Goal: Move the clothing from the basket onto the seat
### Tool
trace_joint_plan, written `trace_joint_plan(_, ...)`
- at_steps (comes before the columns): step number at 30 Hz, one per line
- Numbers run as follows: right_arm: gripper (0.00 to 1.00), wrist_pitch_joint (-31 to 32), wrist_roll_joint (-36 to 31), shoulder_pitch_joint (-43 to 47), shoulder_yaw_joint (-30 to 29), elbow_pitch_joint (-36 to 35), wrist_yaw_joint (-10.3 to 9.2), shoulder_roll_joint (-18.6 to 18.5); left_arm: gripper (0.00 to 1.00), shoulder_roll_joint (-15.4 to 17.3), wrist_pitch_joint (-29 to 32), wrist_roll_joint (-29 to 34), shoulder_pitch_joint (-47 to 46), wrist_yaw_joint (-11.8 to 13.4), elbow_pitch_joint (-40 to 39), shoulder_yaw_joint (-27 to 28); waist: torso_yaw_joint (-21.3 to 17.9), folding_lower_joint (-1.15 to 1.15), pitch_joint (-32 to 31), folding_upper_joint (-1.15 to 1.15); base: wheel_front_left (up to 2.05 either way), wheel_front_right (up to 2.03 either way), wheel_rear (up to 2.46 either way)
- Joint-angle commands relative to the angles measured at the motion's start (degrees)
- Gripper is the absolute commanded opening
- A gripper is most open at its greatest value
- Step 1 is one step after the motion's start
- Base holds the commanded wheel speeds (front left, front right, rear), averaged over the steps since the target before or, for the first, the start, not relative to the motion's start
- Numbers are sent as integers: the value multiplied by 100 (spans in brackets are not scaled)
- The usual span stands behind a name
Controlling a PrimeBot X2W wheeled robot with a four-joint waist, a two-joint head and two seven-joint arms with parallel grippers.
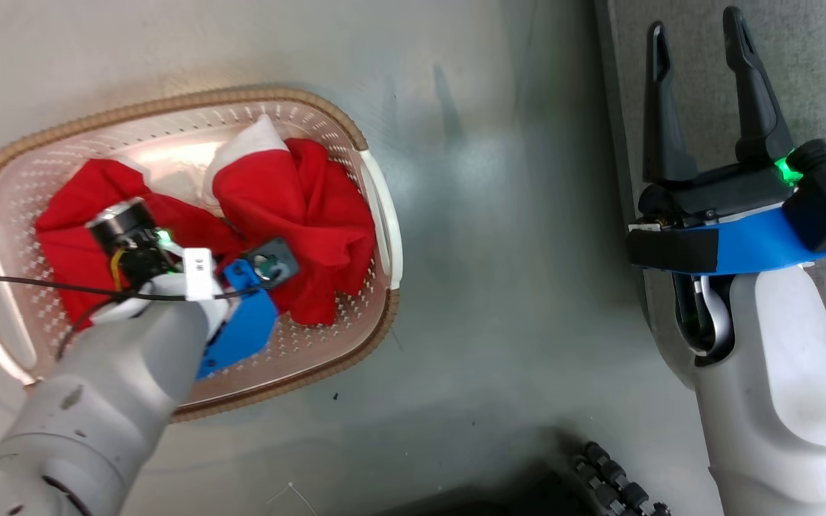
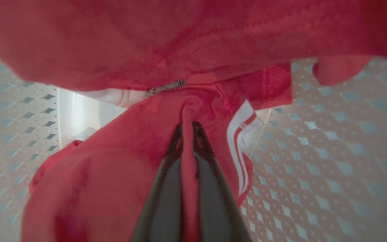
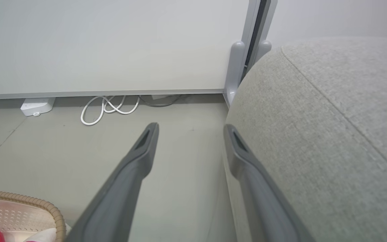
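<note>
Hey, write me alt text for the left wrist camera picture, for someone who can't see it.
The left gripper is shut on a fold of red clothing inside the perforated basket. More red fabric hangs blurred across the top, and white striped trim shows right of the gripper.

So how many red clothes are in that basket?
2, it seems: the left garment lies at the left end of the basket, and the right garment is bunched at its right end. The left claw pinches a red fold. More may be hidden underneath.
</note>
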Motion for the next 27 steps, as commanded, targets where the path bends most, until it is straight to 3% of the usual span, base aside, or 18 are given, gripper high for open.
trace_joint_plan(1, 100, -2, -49, 82, -25, 19, -4, -13, 0, -55, -45, -43, 78, 9, 8, -14, 79, 0, -143, 0, 0, 0, 0)
trace_joint_plan(27, 100, -2, -149, 1164, -215, 387, -4, -222, 0, -572, -1700, -1039, 945, 132, -141, 441, 900, 0, -2365, 0, 0, 0, 0)
